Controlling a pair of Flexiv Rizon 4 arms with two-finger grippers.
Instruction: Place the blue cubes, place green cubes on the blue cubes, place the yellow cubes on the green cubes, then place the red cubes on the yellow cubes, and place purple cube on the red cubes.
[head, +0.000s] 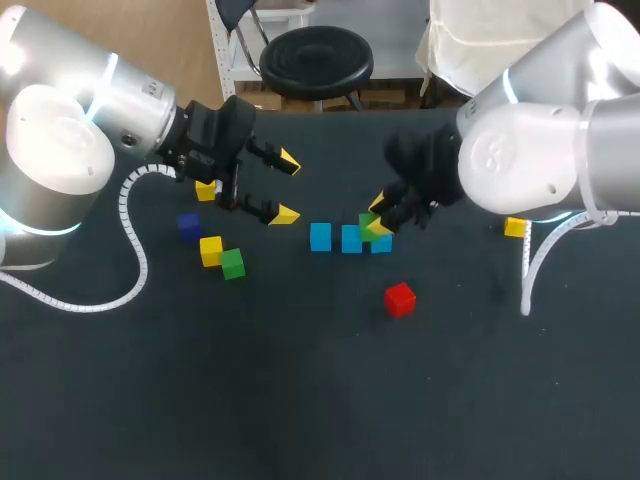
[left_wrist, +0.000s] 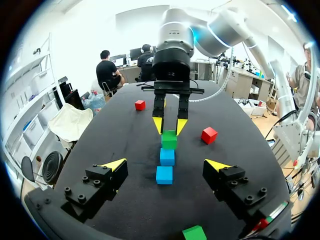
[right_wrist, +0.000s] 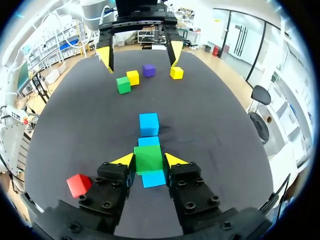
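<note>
R claw (right_wrist: 149, 161) grips green cube (right_wrist: 148, 157) over middle and end blue cubes (right_wrist: 153, 179); L claw (head: 287, 188) wide; red cube (right_wrist: 78, 185) beside

On the table (head: 300, 400), three cubes (head: 351, 238) lay in a middle row, a fourth cube (head: 366, 220) over the middle and rightmost, four others (head: 211, 250) grouped toward the left edge.

Right gripper (head: 378, 216) is covering part of the small green cube (head: 366, 221) and a blue cube (head: 382, 243) beneath it. Left gripper (head: 287, 188) is half-hiding one yellow cube (head: 206, 190). Second green cube (left_wrist: 194, 233) is running off the left wrist view's edge.
</note>
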